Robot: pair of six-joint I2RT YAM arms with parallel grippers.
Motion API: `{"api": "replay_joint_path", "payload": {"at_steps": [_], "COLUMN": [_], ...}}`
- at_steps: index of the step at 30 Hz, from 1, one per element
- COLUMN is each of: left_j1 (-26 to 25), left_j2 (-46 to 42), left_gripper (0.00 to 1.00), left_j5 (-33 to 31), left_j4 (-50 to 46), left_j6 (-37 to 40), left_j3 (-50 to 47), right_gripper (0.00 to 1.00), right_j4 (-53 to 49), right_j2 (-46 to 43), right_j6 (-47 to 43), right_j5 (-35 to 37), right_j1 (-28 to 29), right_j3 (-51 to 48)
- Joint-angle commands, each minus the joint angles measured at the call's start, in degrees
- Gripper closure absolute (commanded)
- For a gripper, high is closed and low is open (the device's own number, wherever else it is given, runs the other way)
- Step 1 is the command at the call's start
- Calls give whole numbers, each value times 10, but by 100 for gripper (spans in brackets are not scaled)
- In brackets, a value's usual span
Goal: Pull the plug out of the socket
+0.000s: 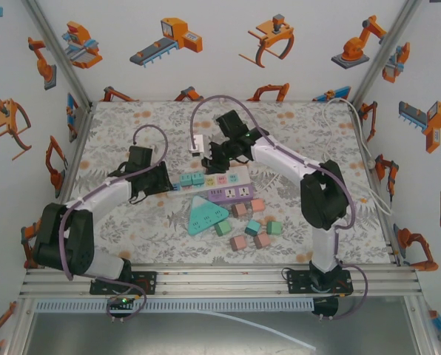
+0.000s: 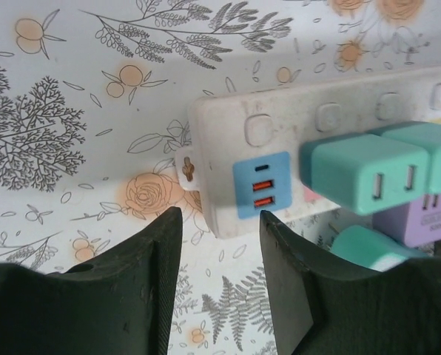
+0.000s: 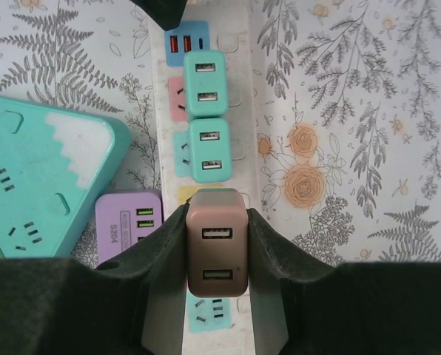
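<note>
Brown plug (image 3: 216, 255) clenched in right gripper (image 3: 216, 222), over white strip (image 3: 243, 74), left gripper (image 2: 220, 218) spread at strip's end

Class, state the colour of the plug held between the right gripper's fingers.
The plug in the right gripper is brown; the right wrist view shows it best.

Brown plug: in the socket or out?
Out: right gripper clamps brown plug over the white power strip, its prongs hidden.
</note>
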Motion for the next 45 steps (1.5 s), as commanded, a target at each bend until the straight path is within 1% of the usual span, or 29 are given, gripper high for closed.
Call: {"api": "replay_joint_path", "payload": {"at_steps": [1, 5, 11, 14, 16, 20, 24, 26, 30, 31, 33, 36, 38, 42, 45], "left_j1": [-7, -21, -57, -74, -93, -130, -171, -190, -221, -226, -235, -249, -258, -279, -293], "left_j2": [-57, -121, -210, -253, -284, -330, -362, -372, -385, -384, -381, -381, -377, -355, -341], "left_gripper": [53, 52, 50, 46, 45, 41, 37, 35, 29, 28, 27, 24, 18, 15, 13], "left_j5": [12, 36, 88, 122, 136, 161, 180, 189, 193, 187, 178, 185, 190, 191, 184], "left_j4": [-21, -22, -19, -14, -10, -9, -9, -9, -16, -24, -38, -54, -69, -125, -148], "left_j6": [22, 40, 83, 100, 111, 134, 159, 169, 188, 192, 199, 208, 214, 238, 260], "left_j3": [10, 9, 2, -6, -14, -29, -41, -46, -55, -54, -51, -49, -46, -26, -15], "right_gripper": [81, 81, 79, 79, 81, 87, 87, 87, 87, 87, 86, 86, 85, 83, 83], "right_j4": [53, 85, 112, 151, 175, 183, 212, 232, 318, 333, 341, 342, 351, 425, 447], "right_j2": [-54, -87, -141, -173, -195, -239, -294, -326, -394, -408, -432, -455, -458, -432, -402], "right_j6": [75, 173, 345, 447, 521, 612, 707, 749, 870, 903, 940, 947, 949, 977, 970], "right_j5": [-10, -4, 36, 12, -8, -32, -30, -28, -6, 7, 28, 42, 50, 48, 50], "right_j1": [-6, -13, -24, -61, -96, -155, -202, -215, -217, -216, -212, -187, -164, -126, -105], "right_j3": [-24, -50, -95, -137, -169, -224, -308, -354, -471, -498, -542, -588, -613, -655, -657]}}
